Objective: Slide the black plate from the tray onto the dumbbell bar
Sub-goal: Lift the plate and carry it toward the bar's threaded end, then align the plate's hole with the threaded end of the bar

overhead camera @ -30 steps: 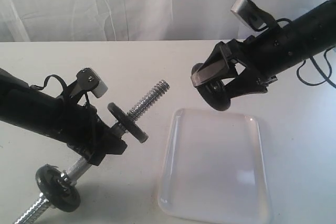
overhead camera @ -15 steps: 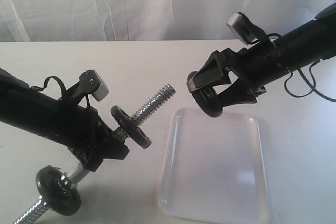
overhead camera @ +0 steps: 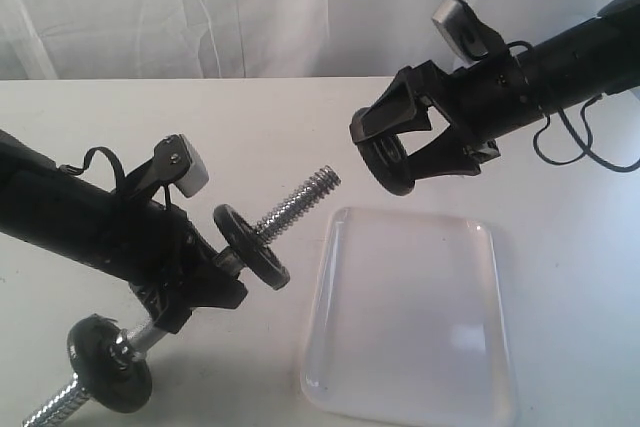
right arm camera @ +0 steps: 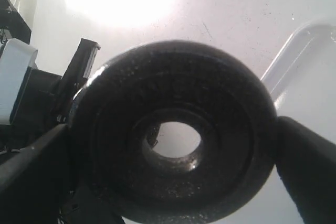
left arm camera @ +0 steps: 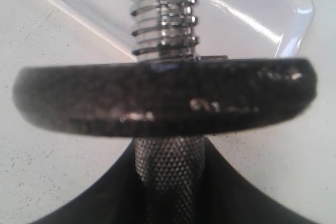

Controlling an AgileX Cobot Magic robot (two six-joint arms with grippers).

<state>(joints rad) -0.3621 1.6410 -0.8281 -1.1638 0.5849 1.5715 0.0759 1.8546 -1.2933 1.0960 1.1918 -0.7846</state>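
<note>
The black plate (overhead camera: 393,171) hangs in the air past the tray's far left corner, with my right gripper (overhead camera: 386,154) shut on its rim. In the right wrist view the plate (right arm camera: 121,108) fills the frame between both fingers (right arm camera: 310,161), its central hole open. The dumbbell bar (overhead camera: 298,204) is tilted, its bare threaded end pointing up toward the plate with a gap between them. My left gripper (overhead camera: 200,287) is shut on the bar's knurled middle (left arm camera: 169,156), just behind a black collar (left arm camera: 163,95). A second collar (overhead camera: 110,377) sits near the bar's low end. The white tray (overhead camera: 410,317) holds nothing.
White curtains hang behind the white table (overhead camera: 250,117). The left arm's body (overhead camera: 80,222) crosses the left side, and the right arm's body (overhead camera: 560,67) with its loose cable (overhead camera: 590,152) crosses the upper right.
My right gripper has moved the plate slightly left. The bar's threaded end has shifted a little to the right, toward the plate.
</note>
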